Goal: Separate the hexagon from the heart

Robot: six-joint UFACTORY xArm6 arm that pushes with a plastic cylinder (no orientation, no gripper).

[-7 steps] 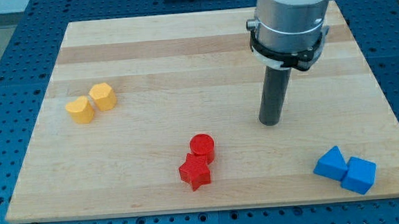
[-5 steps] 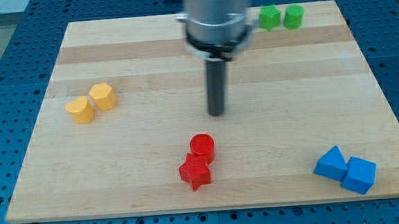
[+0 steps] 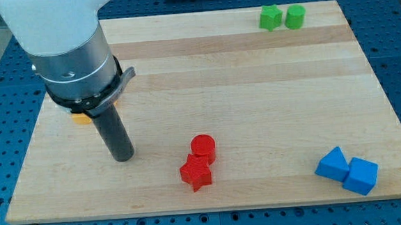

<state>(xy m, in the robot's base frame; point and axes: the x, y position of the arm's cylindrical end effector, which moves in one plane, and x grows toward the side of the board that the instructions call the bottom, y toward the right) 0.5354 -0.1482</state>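
The arm now stands over the board's left side and hides most of the yellow heart and yellow hexagon. Only a sliver of a yellow block (image 3: 81,119) shows left of the rod, and an orange-yellow edge (image 3: 118,96) shows at the collar's right. I cannot tell which block is which, or whether they touch. My tip (image 3: 123,158) rests on the wood below and right of those yellow blocks, and left of the red pair.
A red cylinder (image 3: 203,147) touches a red star (image 3: 196,173) at the view's bottom centre. Two blue blocks (image 3: 331,164) (image 3: 362,175) sit at the bottom right. Two green blocks (image 3: 271,17) (image 3: 294,17) sit at the top right.
The arm swept from the board's right, across the centre, to the left. It now covers the yellow heart and hexagon. The green blocks came into sight.
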